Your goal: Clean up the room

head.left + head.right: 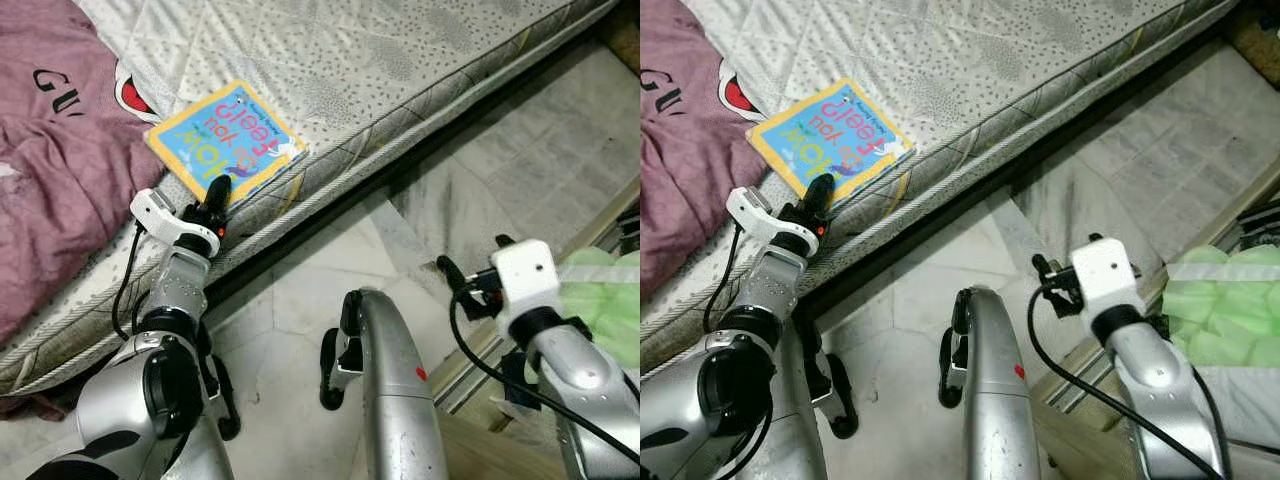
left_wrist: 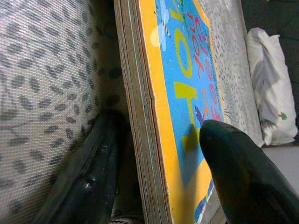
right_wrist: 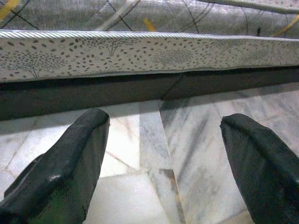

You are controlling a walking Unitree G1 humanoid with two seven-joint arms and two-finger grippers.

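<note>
Your left gripper (image 1: 216, 190) straddles the book (image 1: 228, 143) edge on the mattress (image 1: 400, 60); right gripper (image 3: 163, 163) spread wide over floor (image 3: 154, 140).

From my remote station I see a thick board book (image 1: 226, 141) with a glossy printed cover and layered cardboard pages on the quilted, speckled fabric mattress (image 1: 400, 60). Beside the book lies soft mauve cotton cloth (image 1: 55, 170). Below the mattress, the floor (image 1: 300, 290) is polished veined marble. My left tool (image 2: 154, 172) has matt black rubbery fingers (image 2: 243, 182); the arms (image 1: 395, 390) are smooth brushed silver metal.
</note>
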